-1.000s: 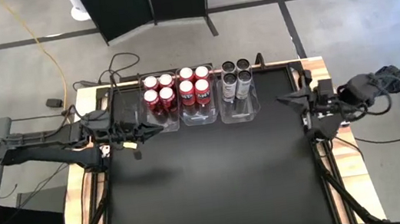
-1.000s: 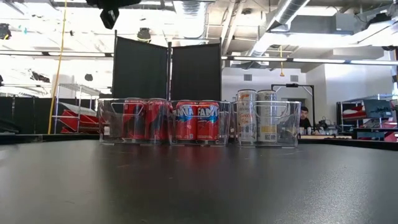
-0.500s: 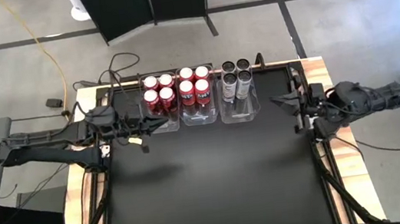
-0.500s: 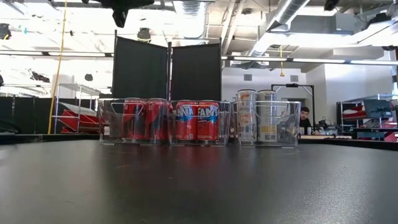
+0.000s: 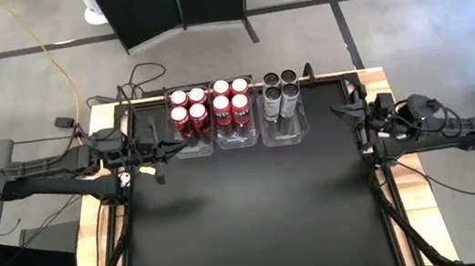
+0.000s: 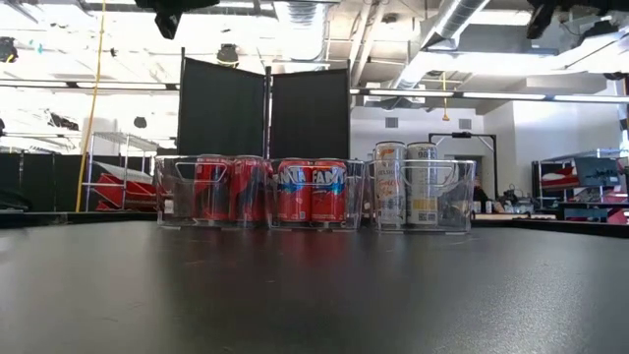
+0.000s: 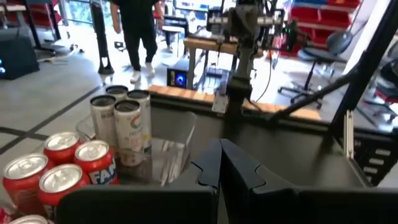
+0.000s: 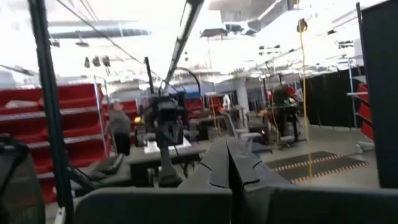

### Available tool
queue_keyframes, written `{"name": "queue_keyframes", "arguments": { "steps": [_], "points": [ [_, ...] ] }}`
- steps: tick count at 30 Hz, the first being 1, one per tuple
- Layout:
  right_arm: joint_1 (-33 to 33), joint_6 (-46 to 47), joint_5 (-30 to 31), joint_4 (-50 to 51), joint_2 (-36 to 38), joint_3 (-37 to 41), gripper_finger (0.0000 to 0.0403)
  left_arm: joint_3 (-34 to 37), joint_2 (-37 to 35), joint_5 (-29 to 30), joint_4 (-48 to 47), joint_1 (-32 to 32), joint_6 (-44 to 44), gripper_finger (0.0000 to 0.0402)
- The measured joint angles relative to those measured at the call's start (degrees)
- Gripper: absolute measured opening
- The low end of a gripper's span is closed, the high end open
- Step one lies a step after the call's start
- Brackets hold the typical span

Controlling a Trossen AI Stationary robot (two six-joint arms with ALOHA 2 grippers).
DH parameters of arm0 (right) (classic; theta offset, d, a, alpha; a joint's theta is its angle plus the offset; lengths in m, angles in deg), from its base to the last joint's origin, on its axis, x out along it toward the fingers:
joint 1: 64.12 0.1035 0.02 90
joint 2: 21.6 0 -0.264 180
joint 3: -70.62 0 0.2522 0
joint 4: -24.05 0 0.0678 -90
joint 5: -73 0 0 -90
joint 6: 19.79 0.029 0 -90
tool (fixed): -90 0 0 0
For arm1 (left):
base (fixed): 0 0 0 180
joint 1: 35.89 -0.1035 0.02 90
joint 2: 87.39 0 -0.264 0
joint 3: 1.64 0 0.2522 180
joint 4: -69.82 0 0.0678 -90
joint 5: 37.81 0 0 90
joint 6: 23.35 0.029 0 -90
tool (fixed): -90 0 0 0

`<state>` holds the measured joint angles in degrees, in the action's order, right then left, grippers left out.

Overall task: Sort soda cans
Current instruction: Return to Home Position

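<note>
Black table (image 5: 248,214) viewed from above, with three containers side by side along its far edge. On the left, a clear rectangular plastic bin (image 5: 194,148) holding four red cylindrical soda cans with silver tops (image 5: 188,107), all upright. In the matching middle bin (image 5: 237,142), four more red cans (image 5: 230,100). In the matching right bin (image 5: 285,134), four dark grey and silver cans (image 5: 280,91), also upright. White lettering on the red labels only partly readable, with "FA" showing in the low and left wrist views. Print on the grey labels too small to read. Left gripper (image 5: 179,144) over the table's left side, just beside the left container, fingers (image 7: 211,168) pressed together and empty. Right gripper (image 5: 336,111) at the table's right edge, well apart from the containers, fingers (image 8: 217,163) likewise together and empty. Person (image 7: 138,28) standing in the room beyond the table.
</note>
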<state>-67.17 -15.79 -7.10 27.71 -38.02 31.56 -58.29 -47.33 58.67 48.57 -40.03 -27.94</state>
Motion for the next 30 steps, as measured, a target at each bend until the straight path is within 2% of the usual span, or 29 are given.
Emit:
{"name": "queue_keyframes", "arguments": {
  "steps": [4,9,19,24,30],
  "points": [
    [-1.2,1.9,-2.7,0.7,5.3,2.7,0.0000,0.0,0.3,0.2,-1.7,0.8,1.6,0.0000],
    [-1.2,5.9,-3.2,6.0,9.7,6.1,0.0000,0.0,2.1,0.3,-1.8,0.9,3.5,0.0000],
    [-1.1,4.8,-4.0,9.1,10.5,8.9,0.0000,0.0,5.0,1.5,-0.4,-0.4,4.4,0.0000],
    [-0.8,8.3,-4.0,11.5,10.5,8.9,0.0000,0.0,4.9,1.5,1.1,-0.3,5.7,0.0000],
    [2.5,1.3,-4.1,9.6,10.6,8.9,0.0000,3.2,4.5,1.5,4.6,0.4,4.9,0.0000]
  ]
}}
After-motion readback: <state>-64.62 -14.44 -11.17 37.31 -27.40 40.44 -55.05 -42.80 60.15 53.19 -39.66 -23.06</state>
